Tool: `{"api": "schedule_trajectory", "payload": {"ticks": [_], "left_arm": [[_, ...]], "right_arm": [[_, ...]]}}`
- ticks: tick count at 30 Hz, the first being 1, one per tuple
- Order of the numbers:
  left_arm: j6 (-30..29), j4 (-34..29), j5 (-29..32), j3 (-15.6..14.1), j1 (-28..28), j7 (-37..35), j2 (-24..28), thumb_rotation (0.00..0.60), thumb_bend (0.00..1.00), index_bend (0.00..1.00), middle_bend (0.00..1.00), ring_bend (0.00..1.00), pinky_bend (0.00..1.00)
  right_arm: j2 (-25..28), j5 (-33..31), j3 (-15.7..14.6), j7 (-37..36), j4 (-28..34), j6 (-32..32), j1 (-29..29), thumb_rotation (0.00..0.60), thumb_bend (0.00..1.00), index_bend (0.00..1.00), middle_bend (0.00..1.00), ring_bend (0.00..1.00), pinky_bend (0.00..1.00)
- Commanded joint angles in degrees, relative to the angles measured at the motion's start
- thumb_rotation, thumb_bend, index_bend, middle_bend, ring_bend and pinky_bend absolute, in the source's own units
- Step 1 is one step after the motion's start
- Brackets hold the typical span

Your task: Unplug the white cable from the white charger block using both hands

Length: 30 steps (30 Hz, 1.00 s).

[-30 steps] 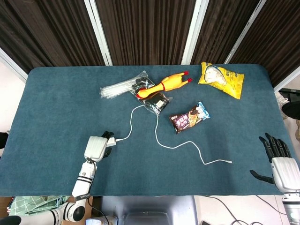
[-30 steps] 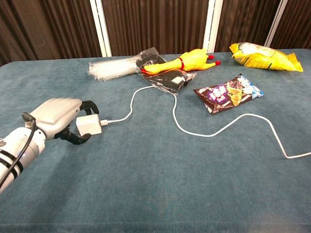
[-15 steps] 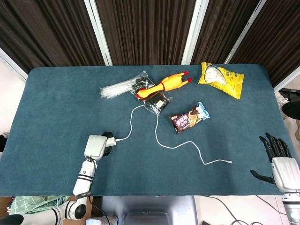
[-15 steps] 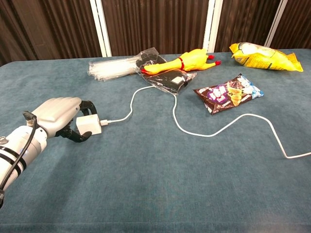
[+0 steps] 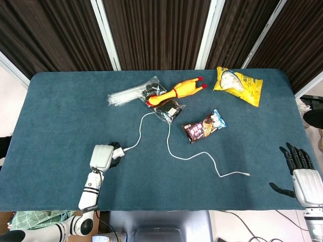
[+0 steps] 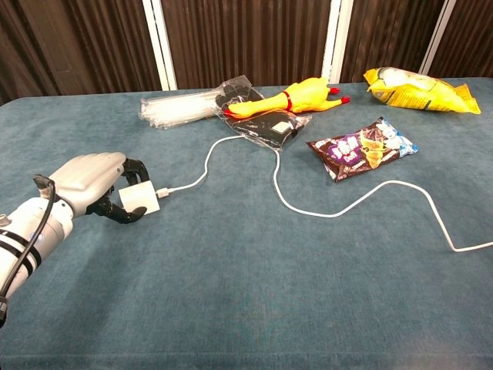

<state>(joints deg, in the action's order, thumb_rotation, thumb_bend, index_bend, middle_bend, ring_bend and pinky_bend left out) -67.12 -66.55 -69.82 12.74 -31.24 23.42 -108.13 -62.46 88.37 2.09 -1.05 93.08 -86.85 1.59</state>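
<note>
My left hand [image 6: 91, 183] is curled round the white charger block [image 6: 139, 198], holding it on the table [image 6: 254, 301] at its fingertips; my right hand [image 5: 302, 170] sits well apart at the right edge, fingers spread and holding nothing; I judge the block light, rigid and smooth, so it needs a firm clamp on its flat sides; the white cable [image 6: 308, 206] is limp, so I'd pinch the stiff plug just beyond the block; the socket faces away from my left hand, toward the right, and the cable trails off that way.
</note>
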Motion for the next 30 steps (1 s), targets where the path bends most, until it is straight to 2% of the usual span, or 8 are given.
{"api": "schedule_trajectory", "payload": {"ticks": [1, 9, 10, 12, 15, 20, 23, 30], "left_arm": [[-0.97, -0.71, -1.23, -0.25, 0.33, -2.56, 0.38, 0.6, 0.6, 0.69, 0.79, 1.0, 1.0], [-0.98, -10.58, -4.02, -2.88, 2.05, -7.69, 5.89, 0.6, 0.65, 0.72, 0.84, 1.0, 1.0], [-1.44, -12.15, -4.83, -3.39, 2.32, -7.86, 6.74, 0.6, 0.65, 0.72, 0.85, 1.0, 1.0], [-3.04, -15.5, -7.23, -4.63, 2.9, -7.74, 8.48, 0.6, 0.65, 0.72, 0.85, 1.0, 1.0], [-5.44, -19.7, -10.54, -6.22, 3.69, -7.44, 10.26, 0.6, 0.66, 0.72, 0.85, 1.0, 1.0], [-8.04, -25.68, -13.61, -7.49, 4.48, -4.8, 11.45, 0.6, 0.66, 0.73, 0.85, 1.0, 1.0], [-8.99, -28.73, -14.46, -7.8, 4.83, -2.81, 11.51, 0.6, 0.67, 0.73, 0.86, 1.0, 1.0], [-9.6, -32.96, -15.22, -7.77, 4.89, 1.61, 10.48, 0.6, 0.67, 0.73, 0.86, 1.0, 1.0]], "right_arm": [[-0.07, 0.1, -0.06, 0.14, 0.01, 0.02, 0.02, 0.6, 0.19, 0.0, 0.0, 0.0, 0.0], [-2.63, 4.05, 0.26, -2.15, -1.75, -2.15, 0.95, 0.6, 0.19, 0.01, 0.0, 0.0, 0.0], [-3.1, 5.09, 0.22, -3.19, -2.12, -2.38, 1.34, 0.6, 0.19, 0.02, 0.0, 0.0, 0.0], [-3.48, 7.43, 0.21, -5.76, -2.27, -2.16, 2.74, 0.6, 0.19, 0.11, 0.0, 0.0, 0.0], [-2.7, 9.22, 0.69, -7.78, 0.08, 0.6, 5.79, 0.6, 0.19, 0.26, 0.0, 0.0, 0.0], [-2.47, 8.06, 3.77, -6.2, 6.06, 8.1, 12.38, 0.6, 0.24, 0.41, 0.0, 0.0, 0.0], [-3.96, 5.46, 5.89, -4.16, 9.11, 12.33, 15.86, 0.6, 0.25, 0.46, 0.0, 0.0, 0.0], [-4.64, -1.97, 9.03, 0.37, 16.11, 21.9, 22.49, 0.6, 0.29, 0.51, 0.01, 0.0, 0.0]]}}
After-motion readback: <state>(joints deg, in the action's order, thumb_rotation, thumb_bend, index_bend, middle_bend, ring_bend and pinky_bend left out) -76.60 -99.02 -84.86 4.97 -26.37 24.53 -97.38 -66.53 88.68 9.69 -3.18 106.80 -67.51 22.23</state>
